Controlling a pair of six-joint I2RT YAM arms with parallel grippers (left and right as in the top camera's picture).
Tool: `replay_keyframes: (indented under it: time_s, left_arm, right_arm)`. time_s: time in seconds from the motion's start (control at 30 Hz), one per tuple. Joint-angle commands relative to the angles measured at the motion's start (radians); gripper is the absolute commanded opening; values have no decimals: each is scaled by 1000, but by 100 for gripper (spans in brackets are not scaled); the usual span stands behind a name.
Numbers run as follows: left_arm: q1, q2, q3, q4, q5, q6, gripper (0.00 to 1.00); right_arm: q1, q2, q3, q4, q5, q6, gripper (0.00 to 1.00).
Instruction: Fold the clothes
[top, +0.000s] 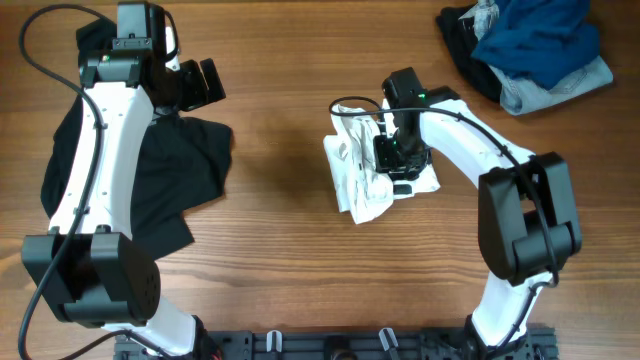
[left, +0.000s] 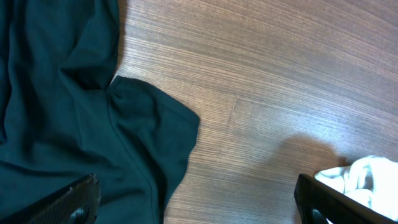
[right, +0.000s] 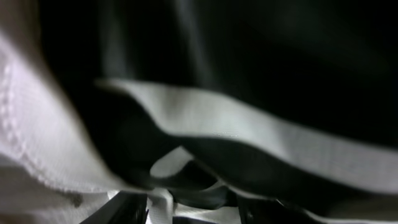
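The white T-shirt (top: 360, 188) lies crumpled in a small heap right of the table's middle. A corner of it shows in the left wrist view (left: 368, 177). My right gripper (top: 398, 160) is pushed down into the heap. In the right wrist view its fingers (right: 193, 213) stand narrowly apart with a white fold (right: 249, 130) between them, and dark print or shadow fills most of that view. My left gripper (top: 200, 85) is open and empty at the far left, hovering over the edge of a dark garment; its fingers (left: 196, 205) are wide apart above bare wood.
A black garment (top: 170, 170) is spread under the left arm and looks dark teal in the left wrist view (left: 62, 93). A pile of blue, black and grey clothes (top: 530, 45) sits at the far right corner. Bare wood lies between the two garments.
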Motion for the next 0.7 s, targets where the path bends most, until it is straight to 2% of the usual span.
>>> replay_keyframes:
  time_s: [0.0,0.13,0.23,0.3,0.4,0.5,0.67]
  left_arm:
    - [9,10,1,2,-16,12,100]
    - [9,10,1,2,-16,12,100]
    - [9,10,1,3,-16,12,100]
    - [9,10,1,7,-16,12,100]
    - [9,10,1,7,-16,12,100]
    - [9,10,1,7,-16,12,100]
    - [11,10,1,16,-25,13,100]
  right_arm:
    - [-77,14,-47,56,114,35,50]
    - [-191,14,-43,117,124,-34,56]
    - [-264,12,10,109,38,-109,54]
    - [-279,-10,77,60,15,-111,52]
    - [-254,-59,191,-24,11,-111,53]
    - [-199,-88,284,-82,12,-99,58]
    - [-78,-40,298,-80,47,-37,62]
